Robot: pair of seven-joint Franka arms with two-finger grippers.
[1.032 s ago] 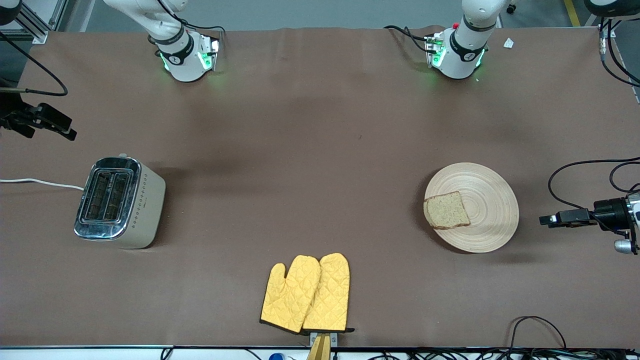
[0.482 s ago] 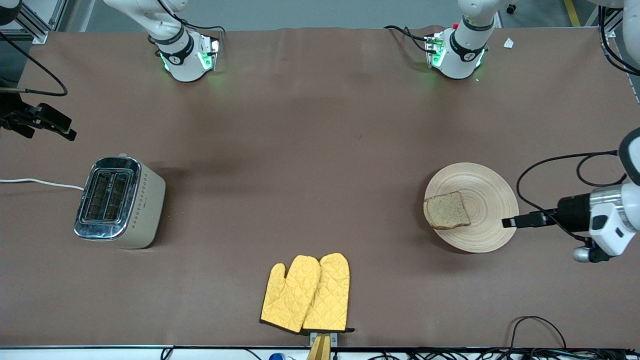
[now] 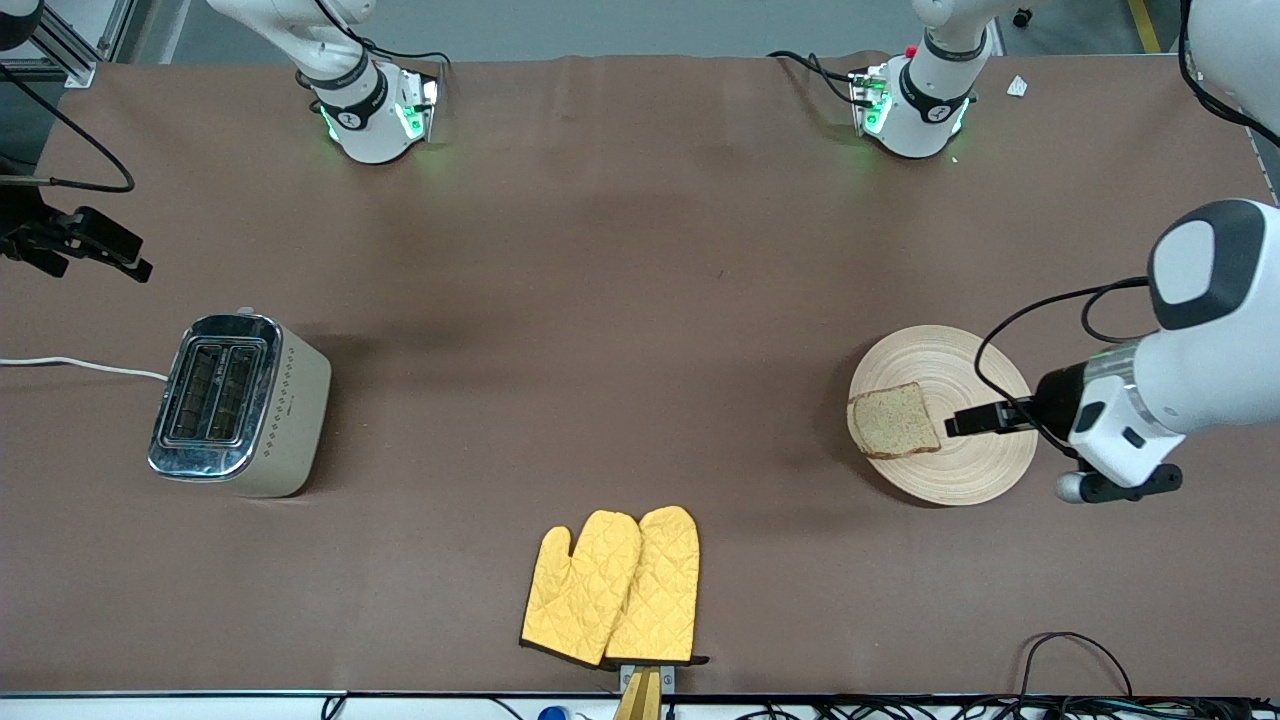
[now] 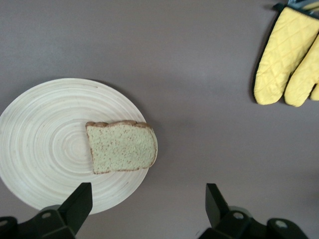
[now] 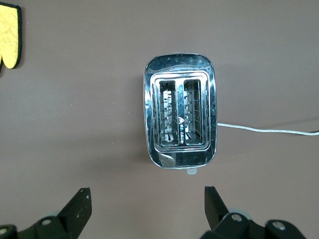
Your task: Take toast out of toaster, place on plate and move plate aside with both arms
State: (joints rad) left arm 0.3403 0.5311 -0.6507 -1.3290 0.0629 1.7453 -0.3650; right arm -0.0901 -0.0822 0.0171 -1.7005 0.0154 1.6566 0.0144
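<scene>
**Now: left gripper over the plate, right gripper near the toaster**

Here the toast (image 3: 893, 421) lies flat on the plate (image 3: 985, 380), on the part of it toward the right arm's end of the table, its crust reaching close to the rim. The plate rests on the brown table (image 3: 620, 300) toward the left arm's end.

The left gripper (image 3: 962, 421) hangs over the plate, its tip high above the toast and not touching it. In the left wrist view its jaws stand spread wide with nothing between them; the toast (image 4: 121, 146) and much of the plate (image 4: 40, 149) lie ahead of the fingertips (image 4: 79, 196), and the yellow oven mitts (image 4: 289, 59) lie well apart from them.

The right gripper (image 3: 118, 258) is up at the right arm's end of the table, near the toaster (image 3: 240, 404). Its jaws are spread too, holding nothing, and the toaster (image 5: 180, 117), both slots bare, sits ahead of them with its white cord (image 5: 269, 129) trailing away.
</scene>
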